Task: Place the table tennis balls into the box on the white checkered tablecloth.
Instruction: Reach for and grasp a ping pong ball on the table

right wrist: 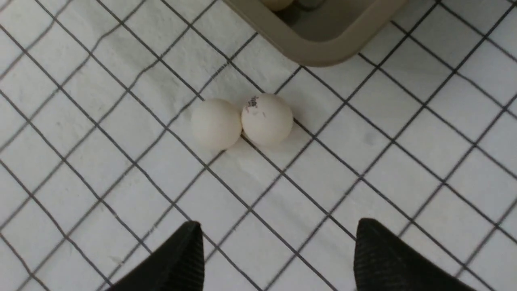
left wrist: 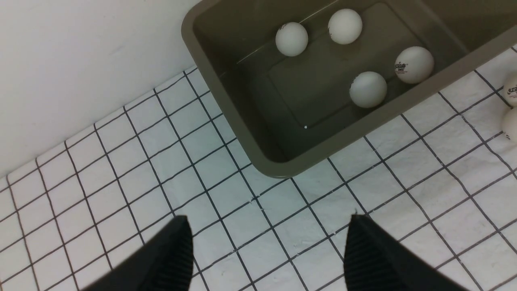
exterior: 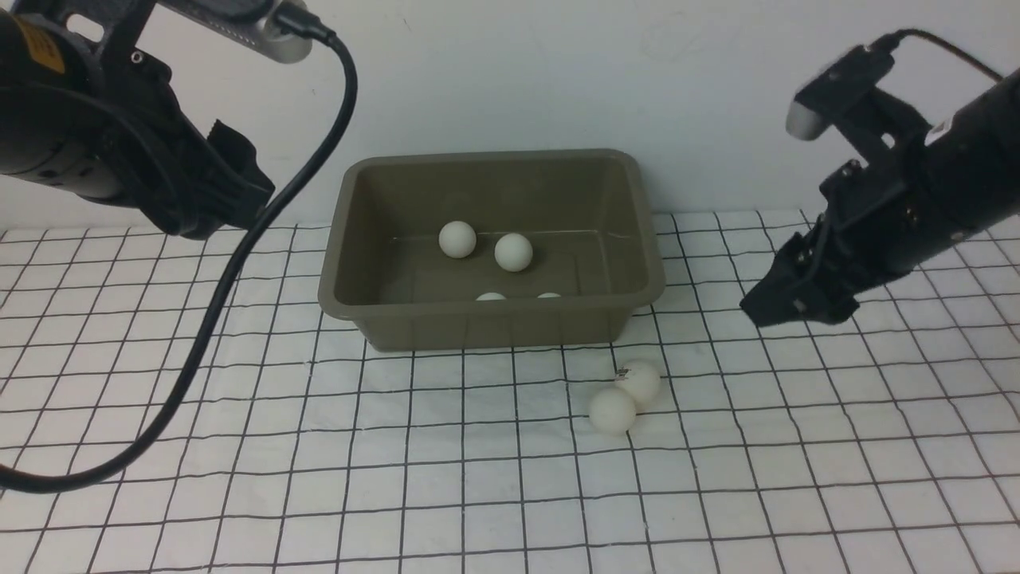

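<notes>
A rectangular olive-brown plastic box (exterior: 486, 325), with rounded corners, a flared rim and sloping walls, stands on a white checkered tablecloth (exterior: 446, 510), close to a plain pale wall (exterior: 510, 72). The cloth is thin and slightly wrinkled, its narrow black lines bending over small creases.

Four smooth, matte white table tennis balls (left wrist: 344, 26) lie on the box's flat floor; one shows a dark and red printed logo. From the front, the near wall partly hides two of them. Two more balls (exterior: 612, 410) sit outside on the cloth, touching each other, in front of the box toward its right end. One of this pair also carries a small print.

The left gripper (left wrist: 268, 226) is released, its dark fingers spread with nothing between them. The right gripper (right wrist: 278, 230) is likewise released and holds nothing; it hangs to the right of the box. Both arms are black. A thick, glossy black cable (exterior: 231, 271) loops down in front of the left arm (exterior: 103, 135), crossing the front view of the cloth left of the box.
</notes>
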Robot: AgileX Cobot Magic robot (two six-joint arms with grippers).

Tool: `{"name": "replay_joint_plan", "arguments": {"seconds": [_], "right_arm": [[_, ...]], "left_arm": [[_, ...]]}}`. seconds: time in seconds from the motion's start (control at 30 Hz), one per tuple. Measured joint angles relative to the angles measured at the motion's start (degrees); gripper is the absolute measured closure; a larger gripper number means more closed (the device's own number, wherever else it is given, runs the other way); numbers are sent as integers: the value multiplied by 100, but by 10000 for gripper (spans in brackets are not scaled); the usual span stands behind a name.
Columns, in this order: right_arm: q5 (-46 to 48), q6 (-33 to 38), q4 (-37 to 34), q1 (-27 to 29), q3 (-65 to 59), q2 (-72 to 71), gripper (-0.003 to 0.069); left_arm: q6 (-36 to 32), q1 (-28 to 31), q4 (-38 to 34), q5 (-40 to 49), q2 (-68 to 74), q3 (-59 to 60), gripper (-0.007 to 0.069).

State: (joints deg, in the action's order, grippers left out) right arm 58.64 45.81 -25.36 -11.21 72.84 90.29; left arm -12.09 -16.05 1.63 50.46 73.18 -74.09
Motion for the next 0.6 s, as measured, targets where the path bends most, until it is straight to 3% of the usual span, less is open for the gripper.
{"name": "replay_joint_plan", "arguments": {"seconds": [0.13,0.23,0.6], "right_arm": [[-447,89,-379,-85,-404,1,206],[-1462,292,-1083,-438,-860,330,204],[-2533,320,-1666,-634,-867,1441,155]], "left_arm": [[0,0,0,0,0,0,174],[0,0,0,0,0,0,174],[0,0,0,-2,0,0,174]]}}
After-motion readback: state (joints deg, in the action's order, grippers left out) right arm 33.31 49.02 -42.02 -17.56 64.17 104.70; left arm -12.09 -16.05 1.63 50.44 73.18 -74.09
